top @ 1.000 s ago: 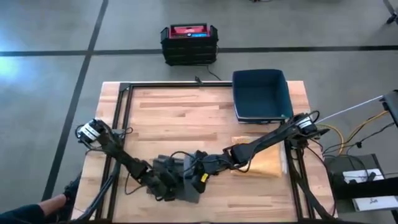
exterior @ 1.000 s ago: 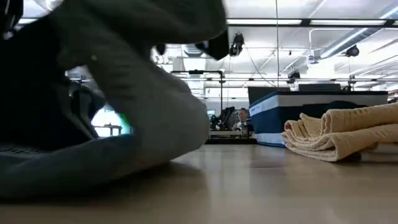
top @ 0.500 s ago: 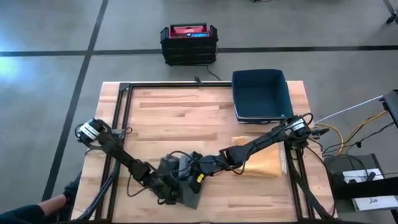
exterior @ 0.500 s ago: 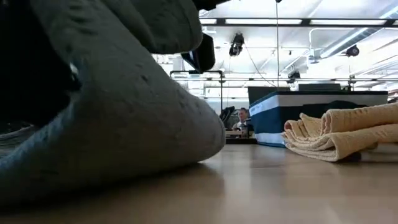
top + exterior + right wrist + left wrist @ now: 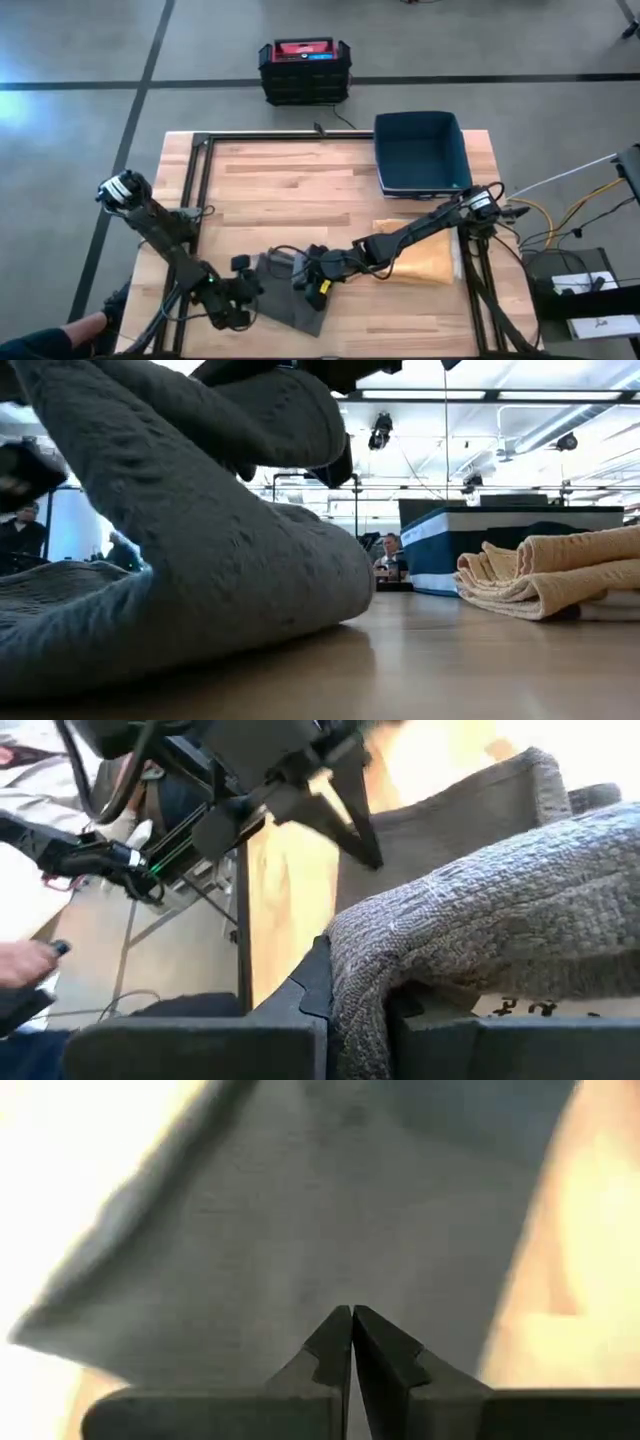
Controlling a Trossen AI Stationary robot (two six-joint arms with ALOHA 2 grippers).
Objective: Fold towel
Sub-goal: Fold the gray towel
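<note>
Grey terry towel (image 5: 292,292) lies rumpled near the table's front; right gripper (image 5: 309,283) pinches its fold, left gripper (image 5: 243,291) pressed together beside it.

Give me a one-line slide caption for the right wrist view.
Right pincer shut on a fold of the grey towel, with the left pincer beyond, above the wooden table.

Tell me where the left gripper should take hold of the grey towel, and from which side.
Probably the free flat edge of the grey towel nearest the left gripper, approached low from the robot's left. The right gripper holds the other side raised, leaving that edge exposed.
</note>
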